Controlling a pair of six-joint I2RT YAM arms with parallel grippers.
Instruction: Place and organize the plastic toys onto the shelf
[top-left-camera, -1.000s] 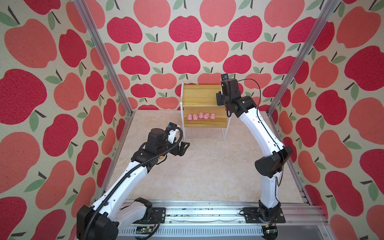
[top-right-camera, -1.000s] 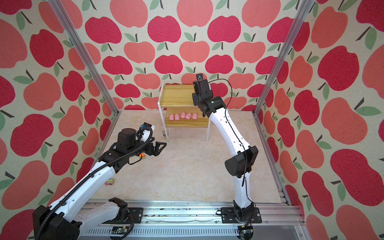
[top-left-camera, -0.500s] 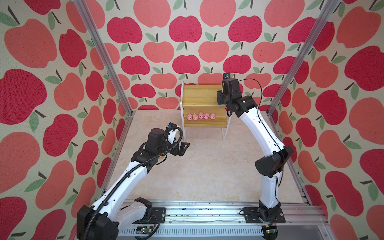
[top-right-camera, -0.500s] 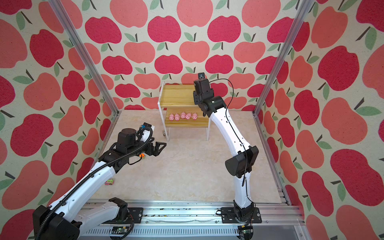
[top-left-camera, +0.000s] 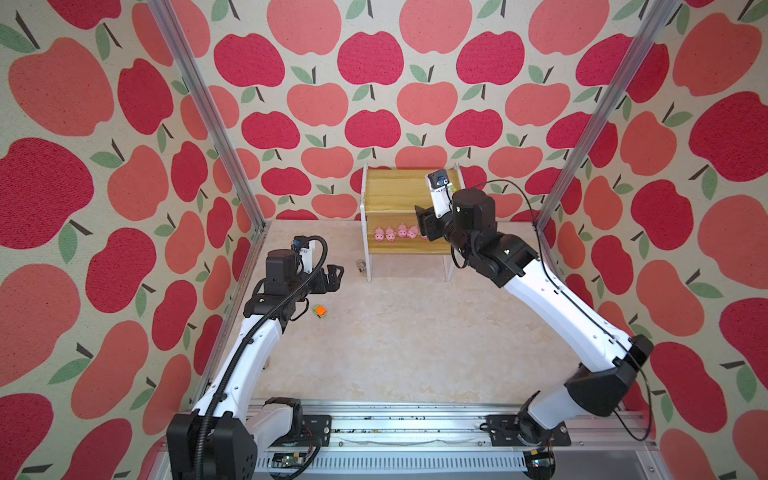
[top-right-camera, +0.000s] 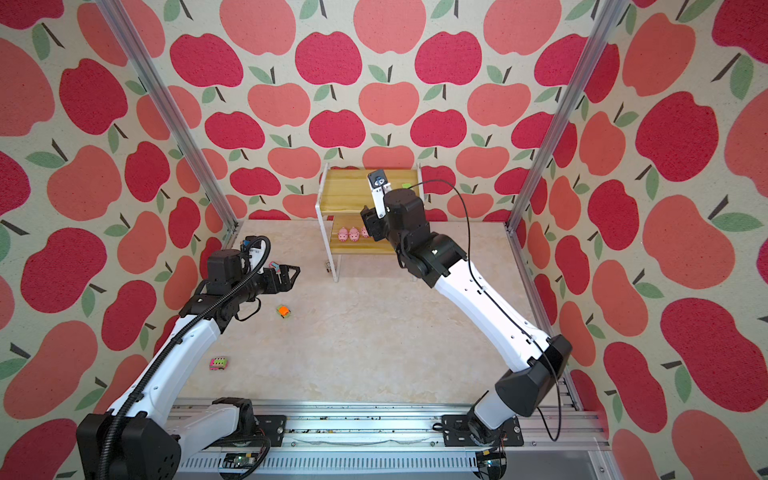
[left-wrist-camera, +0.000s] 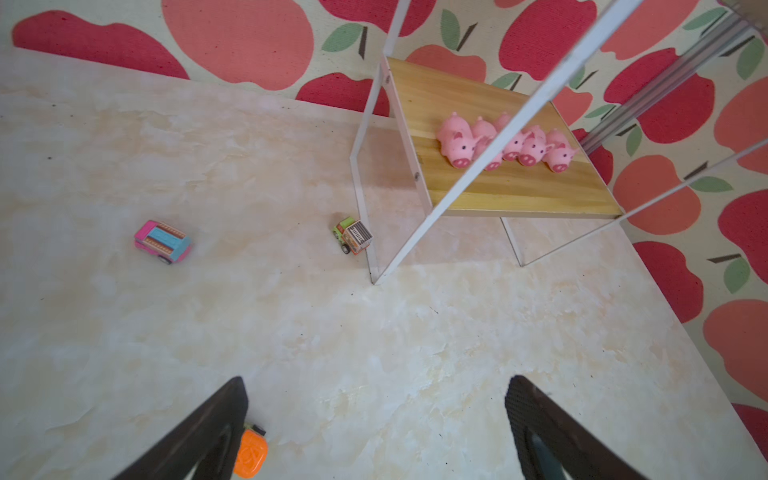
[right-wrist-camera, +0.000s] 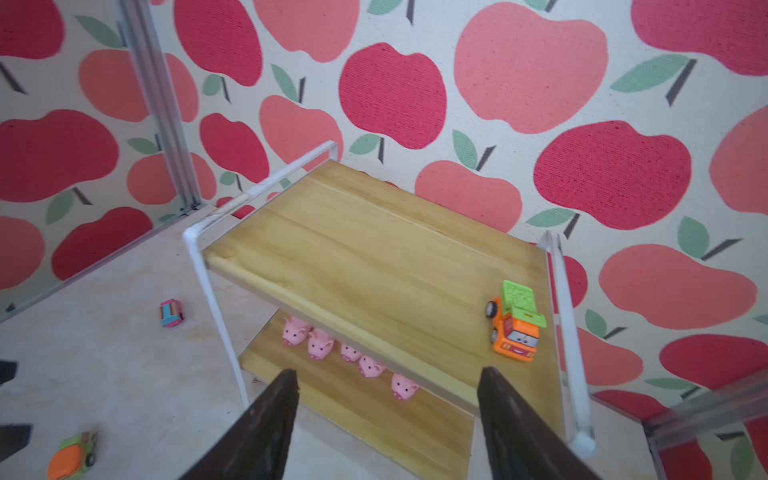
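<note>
Truck (right-wrist-camera: 515, 322): parked at the shelf (right-wrist-camera: 353, 257) top's edge.
Right gripper (right-wrist-camera: 388, 374): jaws spread, empty; back off straight.
Left gripper (left-wrist-camera: 376, 379): jaws spread.

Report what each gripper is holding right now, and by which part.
Nothing is held. The left gripper and the right gripper both stand open and empty; the orange-and-green plastic toy truck sits free on the top board of the two-tier wooden shelf.

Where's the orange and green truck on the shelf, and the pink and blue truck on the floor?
orange and green plastic truck (right-wrist-camera: 514, 338): right wrist view, orange cab.
pink and blue plastic truck (left-wrist-camera: 164, 239): left wrist view, blue roof.
</note>
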